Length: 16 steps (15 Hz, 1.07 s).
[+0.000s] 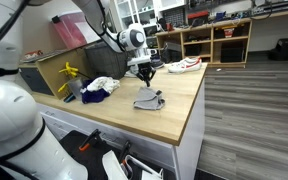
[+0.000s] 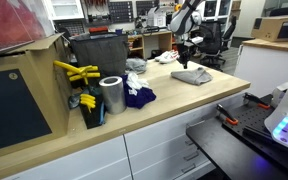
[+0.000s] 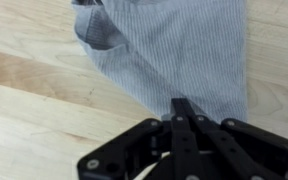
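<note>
Gripper (image 1: 144, 73) pressed together, holding an edge of the grey striped cloth (image 1: 149, 100) on the wooden worktop (image 1: 179, 125)

I see the fingers closed against each other, pinching an edge of the cloth as far as I can judge; the rest of it lies directly below and ahead of the tips, near the worktop's front edge; in the wrist view its length runs away from the fingertips towards the top of the picture, one end crumpled; a white shoe (image 1: 186, 65) sits well beyond; I can read no label or writing anywhere.
</note>
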Each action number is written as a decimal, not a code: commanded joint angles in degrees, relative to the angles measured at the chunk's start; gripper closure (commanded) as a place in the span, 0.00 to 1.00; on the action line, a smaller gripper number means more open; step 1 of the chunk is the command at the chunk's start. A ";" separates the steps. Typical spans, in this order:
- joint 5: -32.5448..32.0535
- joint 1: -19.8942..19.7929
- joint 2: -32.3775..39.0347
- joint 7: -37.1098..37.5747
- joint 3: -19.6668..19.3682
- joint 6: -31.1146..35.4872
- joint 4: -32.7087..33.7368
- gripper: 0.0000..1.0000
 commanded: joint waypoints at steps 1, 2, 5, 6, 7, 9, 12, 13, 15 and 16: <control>0.87 0.39 3.94 -0.11 1.17 0.95 3.91 1.00; 1.16 0.50 4.72 -0.13 1.60 0.88 4.33 1.00; 1.71 0.98 7.28 0.04 2.53 0.82 5.62 1.00; 1.50 1.18 8.30 0.02 2.55 0.90 6.24 1.00; 1.24 1.34 9.40 -0.06 2.52 1.04 6.98 1.00; 0.56 1.59 11.26 0.12 2.03 1.44 8.54 1.00; -0.69 1.54 12.13 0.11 0.94 2.32 10.27 1.00; -1.53 1.54 12.77 0.15 0.24 2.80 11.48 1.00; -2.62 1.24 14.51 0.22 -0.95 3.30 14.67 1.00; -3.21 1.13 15.62 0.23 -1.69 3.45 16.79 1.00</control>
